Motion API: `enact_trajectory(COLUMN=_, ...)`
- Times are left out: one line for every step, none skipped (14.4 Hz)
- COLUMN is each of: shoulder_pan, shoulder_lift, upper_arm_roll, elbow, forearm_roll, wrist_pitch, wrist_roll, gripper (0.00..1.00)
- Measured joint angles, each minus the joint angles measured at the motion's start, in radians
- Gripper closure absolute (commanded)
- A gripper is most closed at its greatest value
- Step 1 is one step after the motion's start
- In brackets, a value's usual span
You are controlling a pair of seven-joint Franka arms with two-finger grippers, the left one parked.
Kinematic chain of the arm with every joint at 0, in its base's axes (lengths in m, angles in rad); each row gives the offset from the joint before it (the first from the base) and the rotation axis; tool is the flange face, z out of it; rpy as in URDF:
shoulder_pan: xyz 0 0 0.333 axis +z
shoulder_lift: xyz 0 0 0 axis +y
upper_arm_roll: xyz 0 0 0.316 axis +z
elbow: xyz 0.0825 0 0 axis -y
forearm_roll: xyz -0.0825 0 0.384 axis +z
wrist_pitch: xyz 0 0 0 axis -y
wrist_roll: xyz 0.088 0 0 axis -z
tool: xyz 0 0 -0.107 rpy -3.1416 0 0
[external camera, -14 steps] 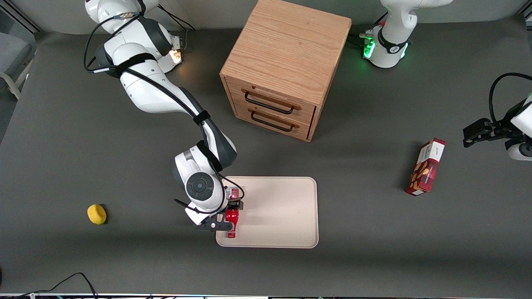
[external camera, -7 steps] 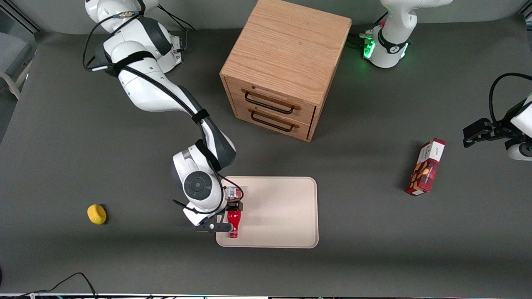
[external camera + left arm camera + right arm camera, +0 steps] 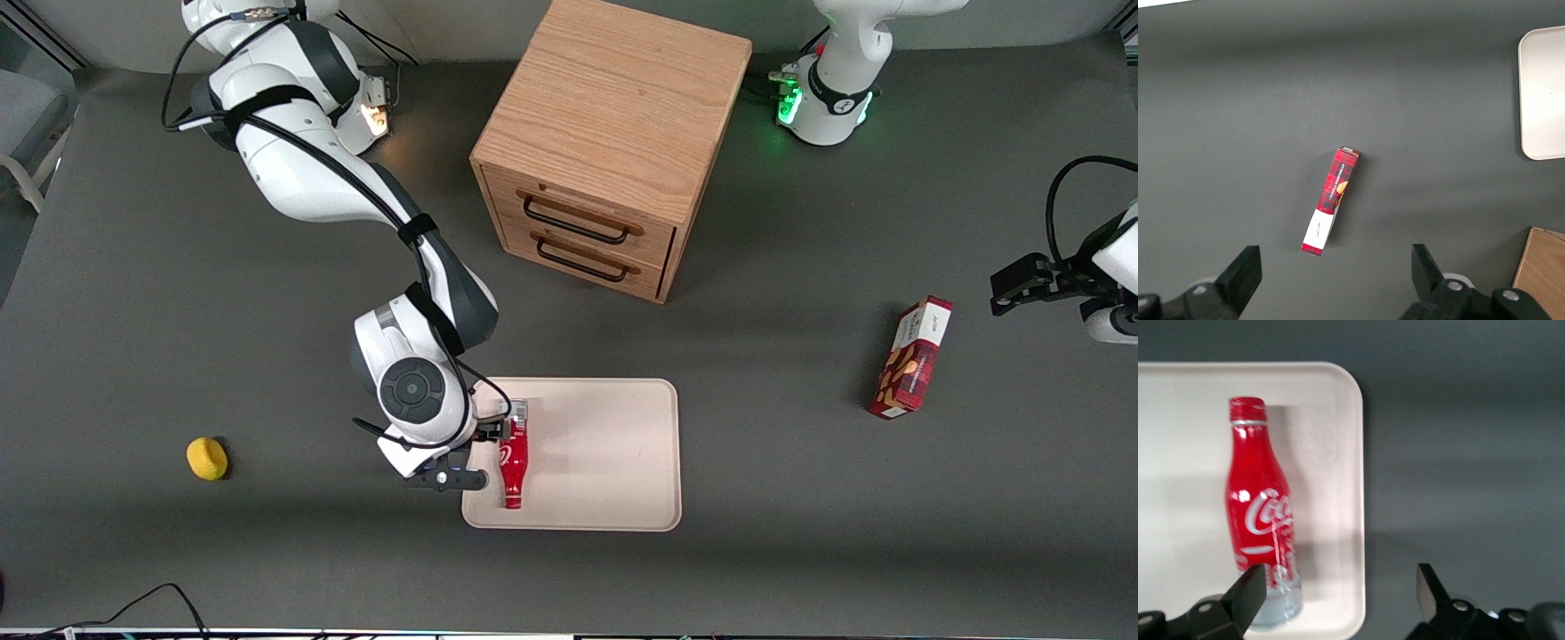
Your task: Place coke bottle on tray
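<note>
My gripper (image 3: 1338, 600) sits open above the tray's (image 3: 1338, 453) edge, its fingers (image 3: 1245, 593) matt black plastic. The tray looks like smooth, matt beige plastic. The bottle (image 3: 1261, 513) on it is glossy red with a shiny silvery base and ribbed cap. The tabletop (image 3: 178, 311) is a dull dark grey, cloth-like. The cabinet (image 3: 613, 116) is grained wood; the box (image 3: 911, 360) is printed card.

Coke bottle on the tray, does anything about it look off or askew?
The coke bottle lies flat on its side on the tray, close to the rim at the working arm's end, not upright. The gripper is open, off the bottle, above that rim. No spill or damage shows.
</note>
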Motion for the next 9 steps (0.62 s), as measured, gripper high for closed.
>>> enact_trajectory(shoulder_pan=-0.002, shoulder_lift=-0.022, upper_arm_roll=0.0, elbow=-0.023, forearm_roll=0.004, wrist_pitch=-0.013, wrist_roll=0.0, gripper=0.0)
enact_trajectory(shoulder_pan=-0.006, shoulder_lift=-0.051, upper_arm_roll=0.0, elbow=-0.054, forearm_roll=0.015, wrist_pitch=-0.026, wrist_roll=0.0, gripper=0.0)
enact_trajectory(shoulder_pan=-0.013, shoulder_lift=-0.09, upper_arm_roll=0.0, elbow=-0.095, forearm_roll=0.027, wrist_pitch=-0.038, wrist_roll=0.0, gripper=0.0)
enact_trajectory(shoulder_pan=-0.026, shoulder_lift=-0.14, upper_arm_roll=0.002, elbow=-0.147, forearm_roll=0.037, wrist_pitch=-0.048, wrist_roll=-0.002, gripper=0.0)
enact_trajectory(shoulder_pan=-0.049, shoulder_lift=-0.204, upper_arm_roll=0.013, elbow=-0.214, forearm_roll=0.043, wrist_pitch=-0.053, wrist_roll=-0.016, gripper=0.0)
enact_trajectory(shoulder_pan=-0.084, shoulder_lift=-0.28, upper_arm_roll=0.032, elbow=-0.292, forearm_roll=0.044, wrist_pitch=-0.057, wrist_roll=-0.047, gripper=0.0)
enact_trajectory(shoulder_pan=-0.13, shoulder_lift=-0.369, upper_arm_roll=0.055, elbow=-0.379, forearm_roll=0.046, wrist_pitch=-0.068, wrist_roll=-0.094, gripper=0.0)
enact_trajectory(shoulder_pan=-0.173, shoulder_lift=-0.462, upper_arm_roll=0.067, elbow=-0.466, forearm_roll=0.06, wrist_pitch=-0.085, wrist_roll=-0.156, gripper=0.0)
enact_trajectory(shoulder_pan=-0.205, shoulder_lift=-0.559, upper_arm_roll=0.065, elbow=-0.549, forearm_roll=0.085, wrist_pitch=-0.108, wrist_roll=-0.229, gripper=0.0)
